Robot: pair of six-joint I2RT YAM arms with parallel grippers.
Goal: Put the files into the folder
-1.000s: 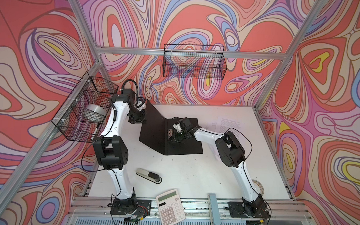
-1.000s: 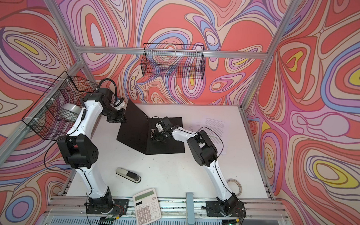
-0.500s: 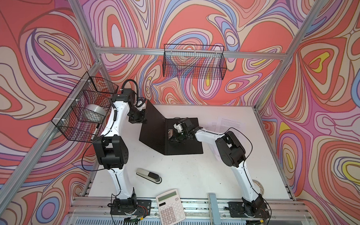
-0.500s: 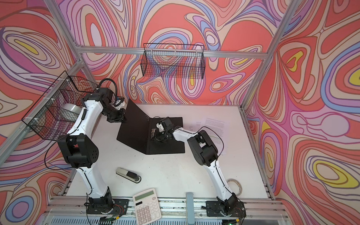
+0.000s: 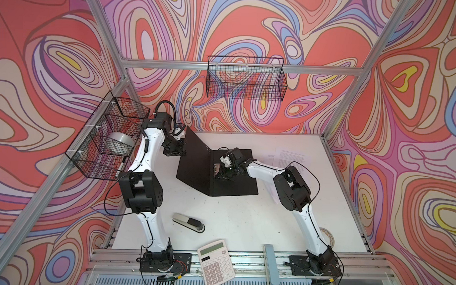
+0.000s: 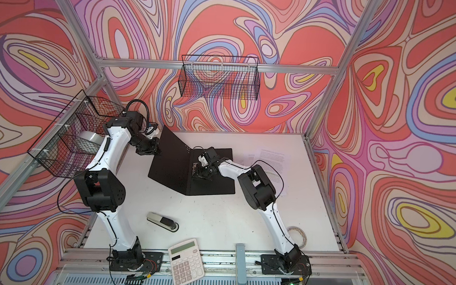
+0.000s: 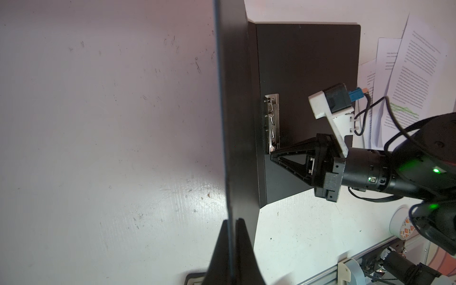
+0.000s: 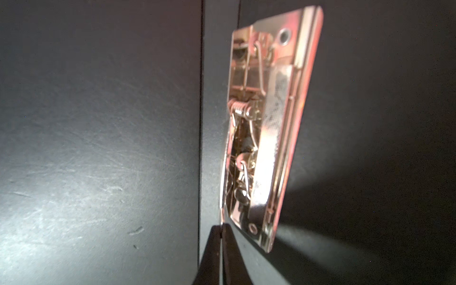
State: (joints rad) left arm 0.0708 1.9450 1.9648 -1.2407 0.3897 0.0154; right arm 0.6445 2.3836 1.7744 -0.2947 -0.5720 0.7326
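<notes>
The folder [image 5: 238, 185] [image 6: 212, 184] lies open on the white table, black inside up. My left gripper [image 5: 181, 146] [image 7: 232, 220] is shut on the edge of its left cover [image 7: 237, 123] and holds that cover raised at a steep angle. My right gripper [image 5: 216, 171] [image 8: 222, 227] reaches across the flat right half. Its tips are shut on the thin lower edge of the metal spine clip [image 8: 269, 123] [image 7: 272, 121]. The files [image 5: 294, 156] [image 6: 272, 156] [image 7: 419, 61] lie loose on the table beyond the folder's right edge, one with a green mark [image 7: 404, 111].
A stapler [image 5: 189, 222] lies in front of the folder, and a calculator [image 5: 216, 262] sits on the front rail. A tape roll [image 5: 328, 235] lies by the right arm's base. Wire baskets hang on the back wall [image 5: 246, 78] and the left wall [image 5: 109, 139].
The right gripper's wrist has shifted very slightly at the clip. The left arm holds the raised cover where it was.
</notes>
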